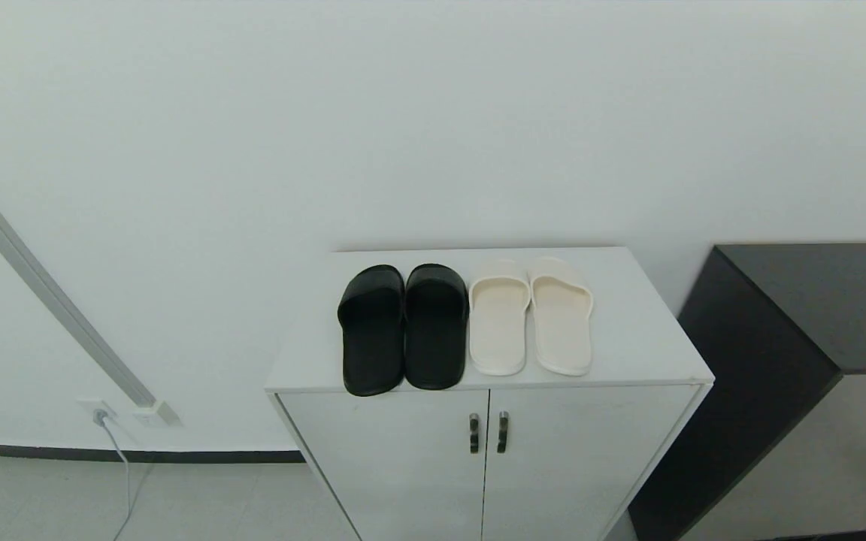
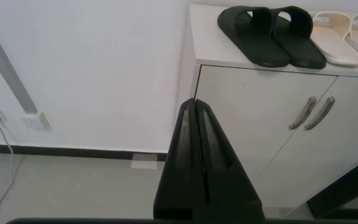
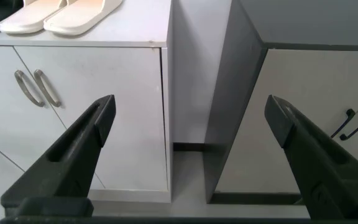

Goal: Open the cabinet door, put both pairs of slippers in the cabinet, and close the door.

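Left pincer (image 2: 196, 106) clenched, right pincer (image 3: 190, 102) spread wide, both facing the closed cabinet (image 1: 388, 466).

Left slippers (image 1: 373, 338): plain black, on your left.
Right slippers (image 1: 498, 323): plain cream.
Cabinet (image 1: 636, 330): white before you; handles (image 1: 486, 432) grey.
Side unit (image 1: 749, 361): charcoal top and flank, pale grey front.
Skirting (image 1: 177, 455): black.

Matt white cabinet (image 1: 647, 330) w/ shiny metal handles (image 1: 473, 433); matt rubbery black slippers (image 1: 373, 330).
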Controlling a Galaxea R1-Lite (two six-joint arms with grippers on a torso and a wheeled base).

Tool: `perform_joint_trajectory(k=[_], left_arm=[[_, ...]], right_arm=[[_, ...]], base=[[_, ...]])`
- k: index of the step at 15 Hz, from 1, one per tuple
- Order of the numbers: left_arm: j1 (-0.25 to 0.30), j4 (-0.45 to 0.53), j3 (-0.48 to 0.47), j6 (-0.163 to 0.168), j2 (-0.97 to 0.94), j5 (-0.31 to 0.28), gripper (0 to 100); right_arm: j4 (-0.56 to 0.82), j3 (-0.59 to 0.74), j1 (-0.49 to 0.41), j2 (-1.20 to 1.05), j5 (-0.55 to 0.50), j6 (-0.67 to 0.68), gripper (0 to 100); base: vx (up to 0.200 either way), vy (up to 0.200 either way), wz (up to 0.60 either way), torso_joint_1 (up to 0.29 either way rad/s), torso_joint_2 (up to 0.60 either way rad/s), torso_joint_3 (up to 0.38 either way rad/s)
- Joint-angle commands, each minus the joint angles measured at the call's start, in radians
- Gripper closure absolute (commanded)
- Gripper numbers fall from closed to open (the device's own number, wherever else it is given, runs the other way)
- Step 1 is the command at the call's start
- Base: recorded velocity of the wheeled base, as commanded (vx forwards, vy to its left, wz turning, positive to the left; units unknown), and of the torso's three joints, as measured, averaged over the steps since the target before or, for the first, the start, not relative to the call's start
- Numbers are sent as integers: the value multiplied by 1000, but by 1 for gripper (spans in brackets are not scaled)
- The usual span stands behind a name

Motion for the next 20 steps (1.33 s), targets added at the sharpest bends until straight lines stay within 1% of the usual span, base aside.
perform_joint_trajectory(k=[1,5,8,9,10,11,12,13,15,16,17,18,19,20], left_arm=[[1,0,0,0,1,1,100],[1,0,-1,0,1,3,100],[1,0,0,-7,1,4,100],[1,0,0,-3,1,3,100],[1,0,0,-3,1,3,100],[1,0,0,-5,1,3,100],[1,0,-1,-8,1,4,100],[1,-2,-1,-13,1,4,100],[1,0,-1,-11,1,4,100],[1,0,-1,-10,1,1,100],[1,-2,-1,-10,1,-2,100],[1,0,-1,-10,1,-2,100],[1,-2,-1,-10,1,-2,100],[1,0,-1,-10,1,-3,100]], right_arm=[[0,0,0,2,1,0,0],[0,0,0,31,1,0,0],[-3,0,2,48,2,-11,0],[-19,-74,3,61,10,-13,0],[20,-275,20,140,19,80,0],[107,-330,51,227,34,92,0],[120,-305,75,285,51,24,0],[101,-249,98,353,67,9,0],[-6,-179,123,482,77,9,0],[-112,-156,138,584,85,10,0],[-239,-160,158,753,93,41,0],[-287,-166,167,811,94,63,0],[-414,-176,235,942,90,101,0],[-506,-190,304,1034,65,129,0]], base=[[0,0,0,0,0,0],[0,0,0,0,0,0],[0,0,0,0,0,0],[0,0,0,0,0,0],[0,0,0,0,0,0],[0,0,0,0,0,0],[0,0,0,0,0,0],[0,0,0,0,0,0],[0,0,0,0,0,0],[0,0,0,0,0,0],[0,0,0,0,0,0],[0,0,0,0,0,0],[0,0,0,0,0,0],[0,0,0,0,0,0]])
